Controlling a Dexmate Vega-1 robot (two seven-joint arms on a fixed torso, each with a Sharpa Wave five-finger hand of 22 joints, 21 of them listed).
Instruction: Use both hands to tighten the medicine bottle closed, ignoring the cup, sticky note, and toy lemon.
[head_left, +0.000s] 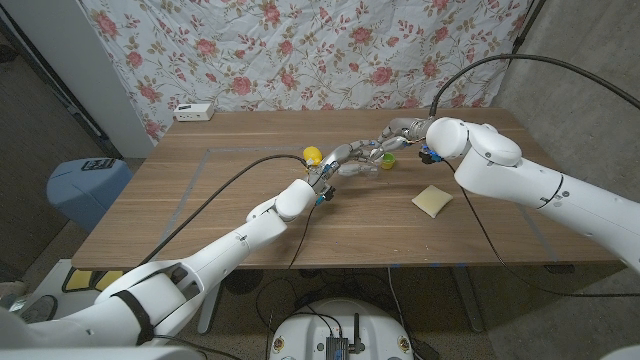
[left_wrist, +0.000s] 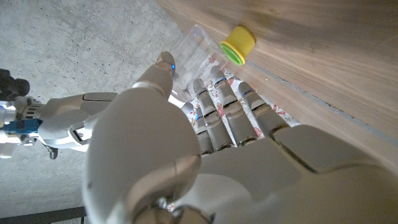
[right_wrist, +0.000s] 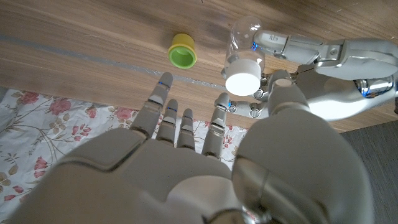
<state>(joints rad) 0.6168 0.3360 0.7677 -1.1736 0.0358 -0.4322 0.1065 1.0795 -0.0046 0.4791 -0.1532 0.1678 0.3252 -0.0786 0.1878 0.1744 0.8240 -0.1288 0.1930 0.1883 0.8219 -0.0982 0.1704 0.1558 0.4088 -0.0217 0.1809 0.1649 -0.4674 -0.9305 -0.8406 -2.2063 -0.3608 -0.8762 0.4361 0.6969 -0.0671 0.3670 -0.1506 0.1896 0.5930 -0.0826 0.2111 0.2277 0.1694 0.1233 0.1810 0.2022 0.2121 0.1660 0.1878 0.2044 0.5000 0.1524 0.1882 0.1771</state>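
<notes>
The medicine bottle (right_wrist: 244, 59), clear with a white cap, is gripped by my left hand (right_wrist: 329, 53) just above the table's middle. In the left wrist view my left hand (left_wrist: 205, 137) wraps its fingers around the clear bottle (left_wrist: 191, 51). My right hand (right_wrist: 186, 155) is spread open just short of the cap, its thumb beside the cap but apart from it. In the head view the two hands meet over the bottle (head_left: 360, 167): left hand (head_left: 343, 158), right hand (head_left: 400, 131).
A small yellow-green cup (head_left: 387, 161) stands beside the bottle, a toy lemon (head_left: 312, 154) lies to its left, and a yellow sticky note (head_left: 432, 200) sits nearer the front right. A white box (head_left: 194, 112) rests at the table's back left.
</notes>
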